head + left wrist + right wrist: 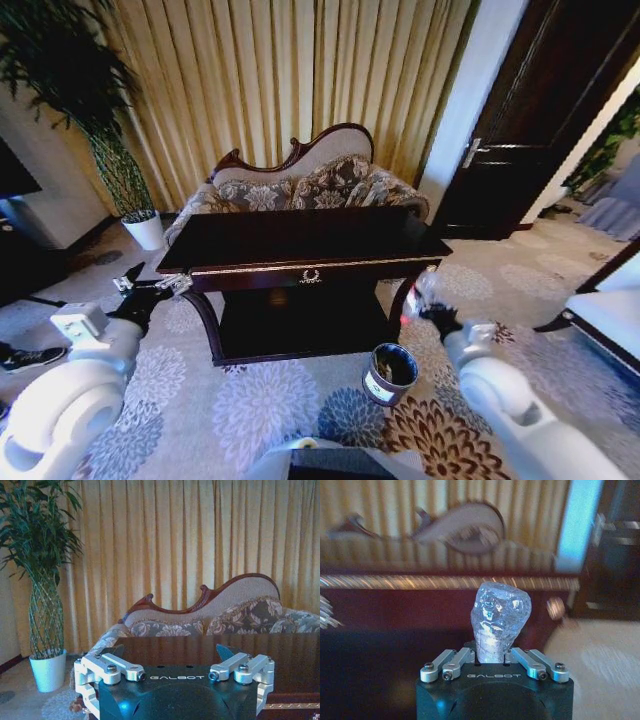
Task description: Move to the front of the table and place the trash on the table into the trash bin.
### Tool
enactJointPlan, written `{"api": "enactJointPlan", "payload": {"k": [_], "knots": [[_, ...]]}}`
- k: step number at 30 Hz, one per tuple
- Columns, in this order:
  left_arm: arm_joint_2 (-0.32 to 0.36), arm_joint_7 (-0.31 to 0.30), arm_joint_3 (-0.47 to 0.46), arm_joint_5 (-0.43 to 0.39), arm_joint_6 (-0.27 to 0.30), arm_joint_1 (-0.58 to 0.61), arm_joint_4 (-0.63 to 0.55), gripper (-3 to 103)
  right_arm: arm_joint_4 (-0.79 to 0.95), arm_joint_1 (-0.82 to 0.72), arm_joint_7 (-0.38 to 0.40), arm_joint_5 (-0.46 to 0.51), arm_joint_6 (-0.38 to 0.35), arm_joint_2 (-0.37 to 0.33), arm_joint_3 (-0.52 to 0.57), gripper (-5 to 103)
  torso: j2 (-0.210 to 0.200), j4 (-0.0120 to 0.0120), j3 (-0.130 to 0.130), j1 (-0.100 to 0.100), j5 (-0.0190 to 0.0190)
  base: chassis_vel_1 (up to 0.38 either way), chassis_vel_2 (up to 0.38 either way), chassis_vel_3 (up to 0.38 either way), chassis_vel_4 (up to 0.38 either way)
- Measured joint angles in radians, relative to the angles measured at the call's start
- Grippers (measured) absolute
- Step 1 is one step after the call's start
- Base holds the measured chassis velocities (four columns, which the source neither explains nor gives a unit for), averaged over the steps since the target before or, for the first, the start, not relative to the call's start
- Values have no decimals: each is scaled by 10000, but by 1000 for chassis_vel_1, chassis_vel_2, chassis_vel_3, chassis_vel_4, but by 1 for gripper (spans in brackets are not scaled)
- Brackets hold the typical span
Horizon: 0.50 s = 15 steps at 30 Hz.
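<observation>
The right gripper [428, 300] is clamped on the clear bottle [499, 615] just off the table's [300, 240] front right corner; it should carry across above the bin [390, 372] before releasing. The left gripper [150, 285] hangs spread wide and empty off the front left corner.

My left arm reaches up from the lower left of the head view, its white forearm ending in a black wrist. The left claw [150, 283] sits at mid-left of that frame with its fingers [116, 666] spread wide apart. My right arm comes in from the lower right, forearm angled up toward centre. The right claw [428, 300] sits right of centre, its fingers closed around a crumpled clear plastic bottle [499, 617] that stands up out of it.
</observation>
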Motion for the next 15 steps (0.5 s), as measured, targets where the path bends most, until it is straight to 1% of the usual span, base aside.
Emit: {"api": "enactJointPlan", "payload": {"k": [1,2,3,6,7,8,9,10,12,13,15], "knots": [[-22,2,-5,6,0,35,0,100,-767,351,-141,-192,117,88,-189,21,1,-1,-2,0,1,0,0,0,0],[-48,-7,-21,20,2,86,-3,100,-1620,700,-310,-501,285,136,-383,21,0,4,-2,-1,-1,0,0,0,0],[-48,-7,-21,20,2,86,-3,100,-1620,700,-310,-501,285,136,-383,21,0,4,-2,-1,-1,0,0,0,0],[-94,-3,-124,66,-3,289,-4,100,-3904,1628,-918,-1639,867,184,-874,21,3,5,-4,-8,4,0,0,0,0],[-104,3,-164,75,-6,362,-4,100,-4586,1915,-1022,-1797,982,212,-1009,21,5,1,-5,-8,1,0,0,0,0],[-104,3,-164,75,-6,362,-4,100,-4586,1915,-1022,-1797,982,212,-1009,21,5,1,-5,-8,1,0,0,0,0],[-109,-18,-201,92,-11,422,-5,100,-5191,2164,-1063,-1854,1023,251,-1116,21,5,4,-4,-9,0,0,0,0,0],[-109,2,-217,106,-12,480,-5,100,-5736,2401,-1100,-1902,1044,309,-1220,21,5,-2,-4,-8,3,0,0,0,0],[-118,-1,-231,136,-21,563,-4,100,-6634,2839,-1131,-2025,1089,467,-1406,21,4,-1,-4,-8,-1,0,0,0,0],[-118,-1,-231,136,-21,563,-4,100,-6634,2839,-1131,-2025,1089,467,-1406,21,4,-1,-4,-8,-1,0,0,0,0],[-139,-4,-233,165,-30,608,-4,100,-7210,3172,-1135,-2073,1129,654,-1554,21,4,0,-3,-7,-2,0,0,0,0]]}}
